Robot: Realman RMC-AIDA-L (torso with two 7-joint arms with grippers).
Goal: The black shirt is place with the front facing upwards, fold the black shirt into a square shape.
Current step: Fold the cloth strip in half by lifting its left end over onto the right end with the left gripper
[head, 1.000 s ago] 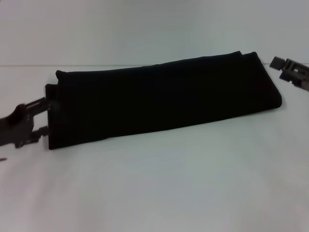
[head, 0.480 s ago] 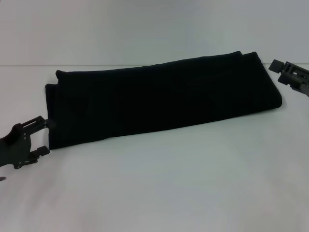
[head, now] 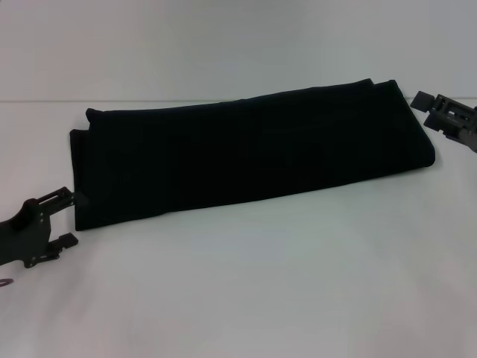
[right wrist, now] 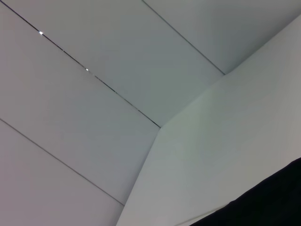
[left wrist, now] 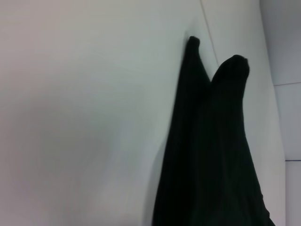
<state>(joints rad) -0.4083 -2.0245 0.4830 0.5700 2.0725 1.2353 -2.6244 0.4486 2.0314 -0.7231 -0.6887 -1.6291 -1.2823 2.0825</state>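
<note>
Black shirt [head: 246, 153] folded into a long band across the middle of the white table [head: 261, 283].

Left gripper [head: 71, 218], lower left of the head view, has its jaws parted, just beside the band's left end. Right gripper [head: 422, 110], at the right edge, sits near the band's far corner; its jaws are open.

no readable text, labels or numbers, black shirt [head: 246, 153] plain

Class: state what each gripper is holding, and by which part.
Nothing is held. The left gripper is open beside the black shirt; the right gripper is off its far end.
</note>
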